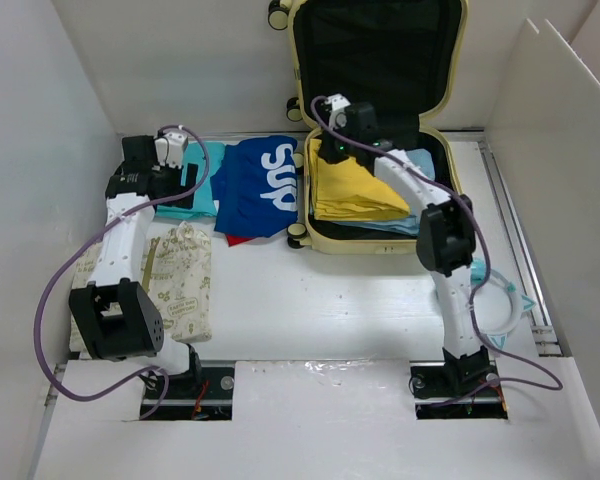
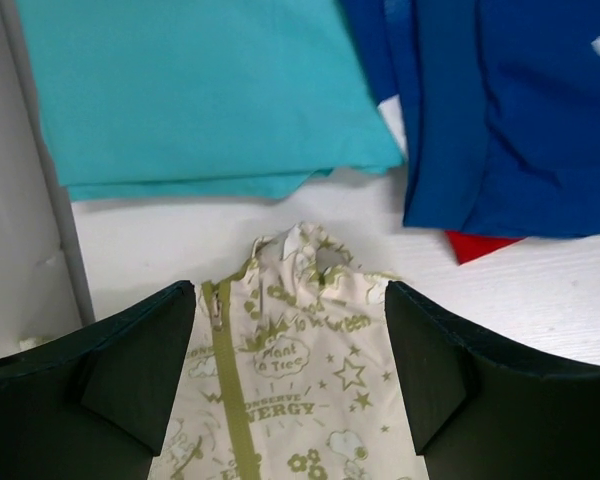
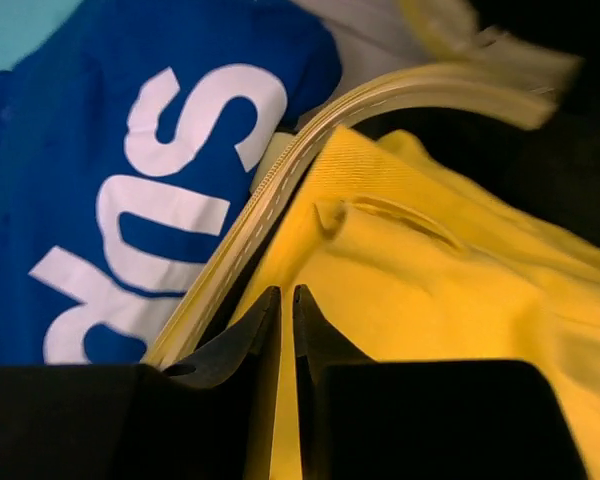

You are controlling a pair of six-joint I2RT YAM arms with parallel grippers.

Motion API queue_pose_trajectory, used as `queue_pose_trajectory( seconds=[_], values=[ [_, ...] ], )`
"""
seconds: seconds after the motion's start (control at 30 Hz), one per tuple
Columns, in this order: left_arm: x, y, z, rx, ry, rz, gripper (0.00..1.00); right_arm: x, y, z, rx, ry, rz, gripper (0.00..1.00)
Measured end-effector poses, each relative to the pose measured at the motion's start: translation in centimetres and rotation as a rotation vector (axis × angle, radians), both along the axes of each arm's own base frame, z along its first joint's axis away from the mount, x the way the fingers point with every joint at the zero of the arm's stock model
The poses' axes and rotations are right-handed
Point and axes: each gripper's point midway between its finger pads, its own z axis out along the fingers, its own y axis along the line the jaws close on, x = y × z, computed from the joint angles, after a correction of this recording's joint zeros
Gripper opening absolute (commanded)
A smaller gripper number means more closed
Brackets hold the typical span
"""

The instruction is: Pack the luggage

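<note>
1. Top view: the luggage lies open at the far middle of the bench. Its lid stands upright against the back wall with the black lining showing.
   - A folded yellow garment lies in the base on top of a pale blue one.
   - The right arm reaches over the base, its tip at the far left corner of the yellow garment.
   - Just left of the case lies a blue shirt with white letters, beside a teal garment. A bit of red cloth peeks out from under the shirt's near edge.
   - The left arm reaches toward the teal garment.
   - A cream printed garment lies on the near left of the bench.

2. Left wrist view: the left fingers stand wide apart with nothing between them. They hang above the collar end of the cream garment, whose olive zip runs down between them. The teal garment lies beyond it, the blue shirt is to the right, and a red corner shows under the shirt.

3. Right wrist view: the right fingers are drawn almost together, leaving a thin slit that shows yellow. I cannot tell whether they pinch the cloth. They sit over the yellow garment, just inside the luggage's pale zip rim. The blue shirt lies outside that rim on the left.
</note>
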Motion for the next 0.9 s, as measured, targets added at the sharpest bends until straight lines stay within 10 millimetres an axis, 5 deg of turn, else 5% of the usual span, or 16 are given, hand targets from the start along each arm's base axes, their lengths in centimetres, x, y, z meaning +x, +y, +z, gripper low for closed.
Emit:
queue_pose_trajectory(
  seconds=[0.2, 0.37, 0.47, 0.53, 0.57, 0.73, 0.9],
  values=[
    [-3.1, 1.1, -4.6, 0.095, 0.148, -0.008, 0.8, 0.9, 3.0, -9.7, 0.032, 0.15, -0.007, 0.08],
    [-6.1, 1.2, -6.9, 0.128, 0.245, -0.041, 0.81, 1.2, 2.8, -8.5, 0.074, 0.141, -0.015, 0.11],
    [-6.8, 1.4, -6.8, 0.15, 0.248, -0.042, 0.81, 0.7, 2.4, -7.5, 0.07, 0.134, -0.022, 0.36],
    [-7.1, 1.7, -6.7, 0.167, 0.245, -0.033, 0.81, 0.0, 1.8, -6.1, 0.058, 0.124, -0.033, 0.62],
    [-7.3, 1.9, -6.7, 0.175, 0.246, -0.026, 0.81, -0.3, 1.4, -5.0, 0.053, 0.108, -0.041, 0.67],
    [-8.8, 2.5, -7.8, 0.199, 0.273, 0.01, 0.84, -3.2, -0.6, 4.0, 0.045, -0.017, -0.093, 0.8],
    [-8.6, 0.6, -7.7, 0.183, 0.234, -0.046, 1.0, -8.4, 2.4, 12.1, 0.097, -0.132, -0.008, 0.81]
  ],
)
